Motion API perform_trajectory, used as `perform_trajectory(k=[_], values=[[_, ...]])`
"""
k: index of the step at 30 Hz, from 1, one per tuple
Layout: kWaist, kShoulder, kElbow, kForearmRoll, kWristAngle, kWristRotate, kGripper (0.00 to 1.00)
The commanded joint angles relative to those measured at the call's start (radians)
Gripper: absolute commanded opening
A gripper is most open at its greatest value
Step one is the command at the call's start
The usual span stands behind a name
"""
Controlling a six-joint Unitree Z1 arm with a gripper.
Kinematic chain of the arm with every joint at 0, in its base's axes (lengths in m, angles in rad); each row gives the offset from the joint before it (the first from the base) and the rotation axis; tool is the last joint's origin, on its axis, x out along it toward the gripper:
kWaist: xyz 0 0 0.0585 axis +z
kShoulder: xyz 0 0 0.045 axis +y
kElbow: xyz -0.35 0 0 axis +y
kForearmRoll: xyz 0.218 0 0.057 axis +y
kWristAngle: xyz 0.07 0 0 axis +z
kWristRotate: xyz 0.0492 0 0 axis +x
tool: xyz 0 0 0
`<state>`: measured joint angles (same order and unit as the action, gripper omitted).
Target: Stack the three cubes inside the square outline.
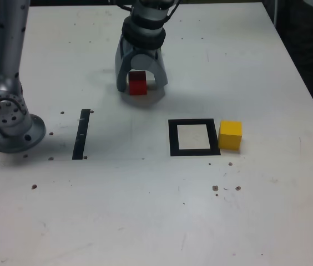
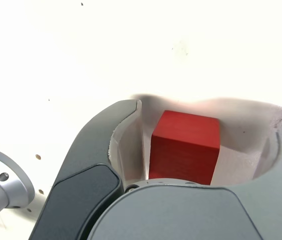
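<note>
Here, open gripper (image 1: 142, 88) around red cube (image 1: 137, 84) (yellow cube (image 1: 230, 135) apart).

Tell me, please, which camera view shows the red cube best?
The wrist view: the red cube appears large there, with two faces visible between the open sides of the claw. The exterior view shows it small and partly shaded, also between the claw's sides.

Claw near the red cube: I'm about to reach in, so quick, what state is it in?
Claw: open around the red cube, a gap on one side; not gripping it.
</note>
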<state>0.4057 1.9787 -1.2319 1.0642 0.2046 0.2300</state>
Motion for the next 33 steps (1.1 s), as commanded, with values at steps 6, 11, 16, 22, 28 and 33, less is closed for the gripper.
perform_trajectory(k=[6, 11, 16, 22, 28, 33], values=[[0.002, -0.011, 0.018, -0.055, -0.013, 0.006, 0.21], [0.002, -0.009, 0.016, -0.060, -0.044, 0.028, 0.09], [0.002, -0.003, 0.006, -0.051, -0.061, 0.051, 0.06], [0.001, 0.000, -0.010, -0.026, -0.062, 0.054, 0.06], [-0.042, -0.025, -0.062, 0.032, -0.082, 0.043, 0.06], [-0.137, -0.041, -0.130, 0.088, -0.090, -0.016, 0.06]])
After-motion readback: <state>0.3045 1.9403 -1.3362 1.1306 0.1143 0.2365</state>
